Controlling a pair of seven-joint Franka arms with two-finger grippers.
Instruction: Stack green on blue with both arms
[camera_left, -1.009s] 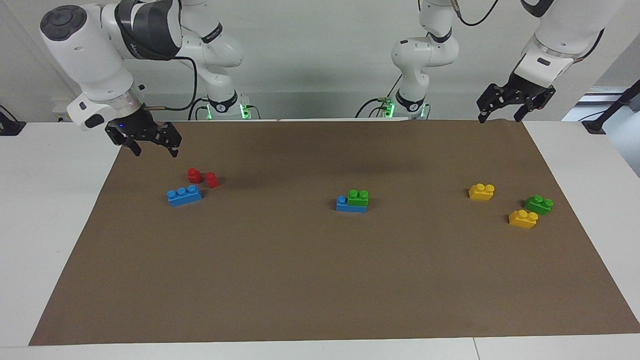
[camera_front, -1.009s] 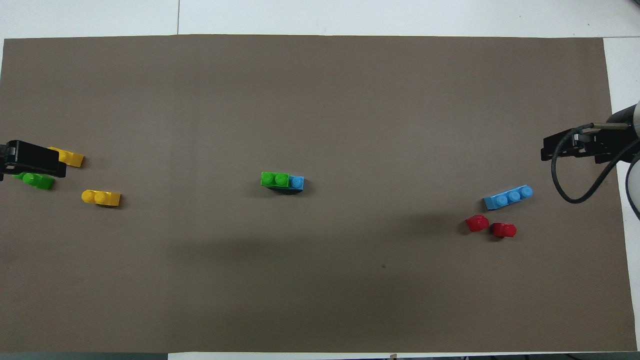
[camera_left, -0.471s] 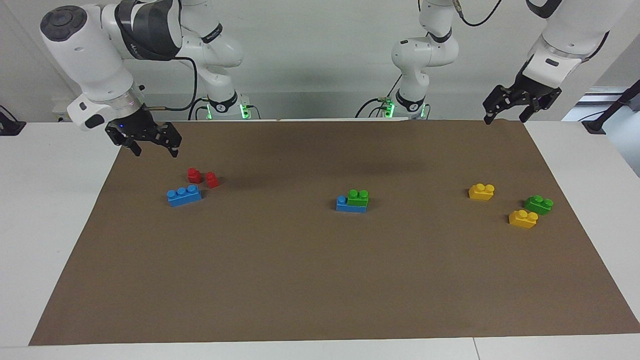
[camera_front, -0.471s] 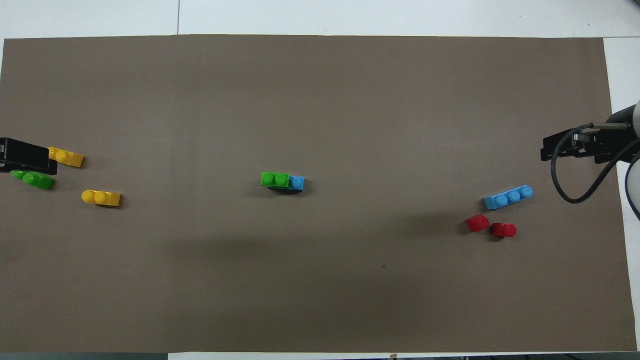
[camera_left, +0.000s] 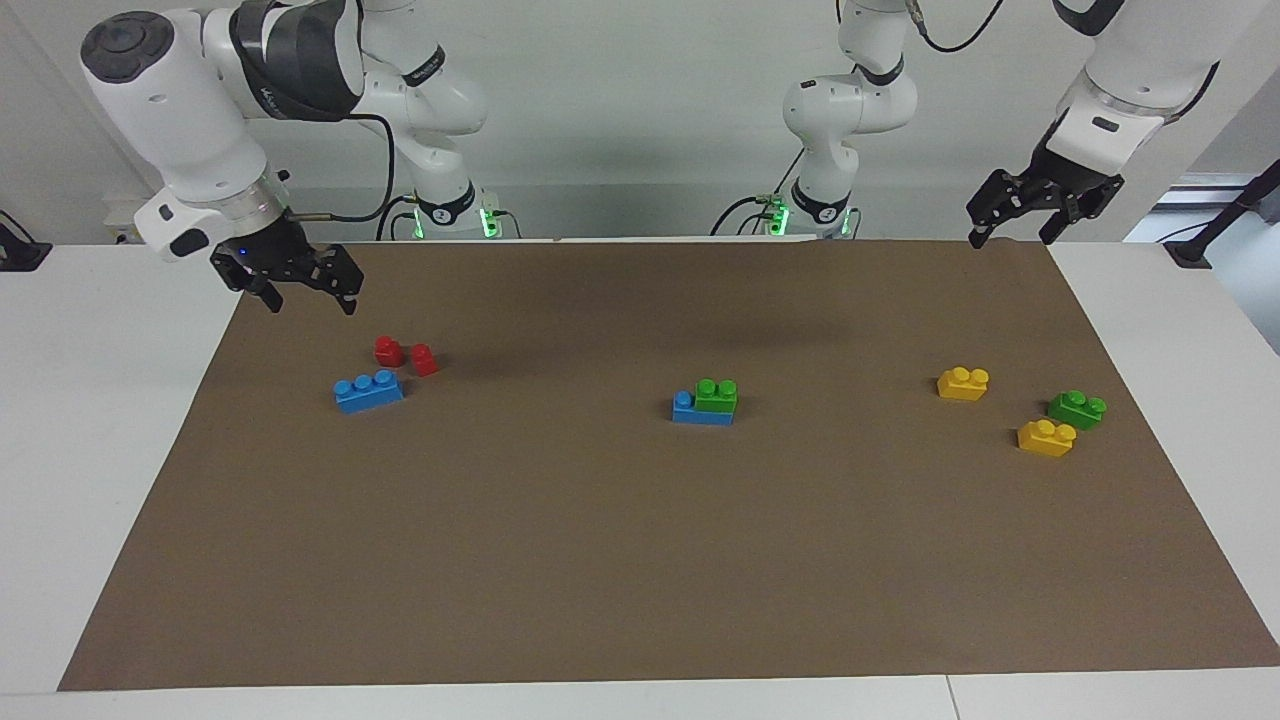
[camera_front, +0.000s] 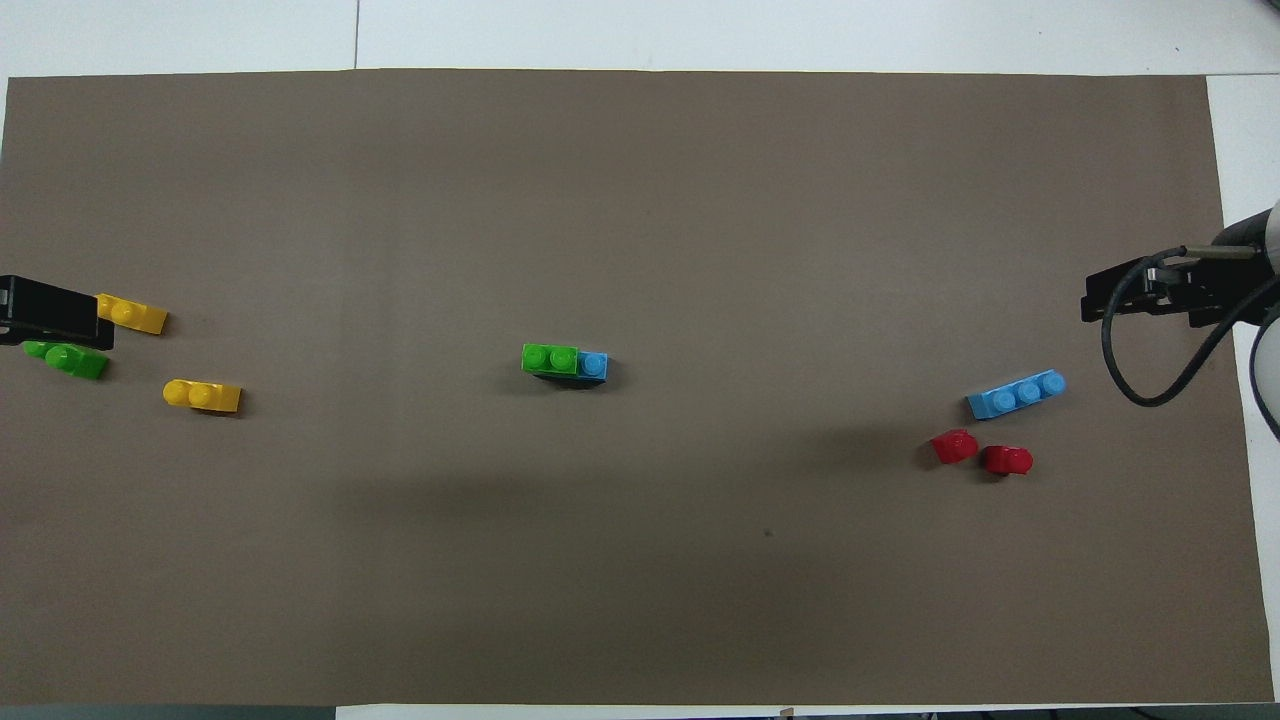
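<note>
Your left pincer (camera_left: 1011, 219) and right pincer (camera_left: 303, 290) hang open and empty; the green brick (camera_left: 716, 396) already sits lengthwise on the mid-bench blue brick (camera_left: 686, 410), well apart from both.

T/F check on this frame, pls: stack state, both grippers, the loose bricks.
1. A green brick sits on a blue brick mid-mat. True.
2. The left gripper holds the other green brick. False: it is open, empty and raised, and that brick lies on the mat.
3. The right gripper is open and holds nothing. True.
4. The second blue brick carries a red piece. False: both red pieces lie beside it, nearer to the robots.
5. Two yellow bricks lie toward the left arm's end. True.
</note>
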